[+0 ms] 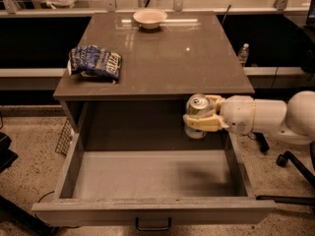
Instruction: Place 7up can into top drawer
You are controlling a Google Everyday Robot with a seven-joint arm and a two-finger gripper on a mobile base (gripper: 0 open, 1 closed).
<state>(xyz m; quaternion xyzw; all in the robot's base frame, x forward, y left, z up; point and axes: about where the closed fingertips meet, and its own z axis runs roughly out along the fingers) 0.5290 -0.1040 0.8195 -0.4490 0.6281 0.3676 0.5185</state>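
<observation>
The 7up can (197, 108) is a silvery-green can with a pull-tab top, held upright in my gripper (202, 117). The gripper is shut on it, with pale fingers (201, 124) around its body. The white arm reaches in from the right. The can hangs above the right rear part of the open top drawer (147, 173), just in front of the cabinet's top edge. The drawer is a wide grey box pulled fully out, with a flat front panel and a small dark handle (153, 223). Its inside holds nothing.
On the cabinet top (162, 58) a blue-and-white chip bag (94, 62) lies at the left and a white bowl (149, 18) stands at the back. A water bottle (243, 54) stands behind right. A chair base (290, 161) is at the right on the floor.
</observation>
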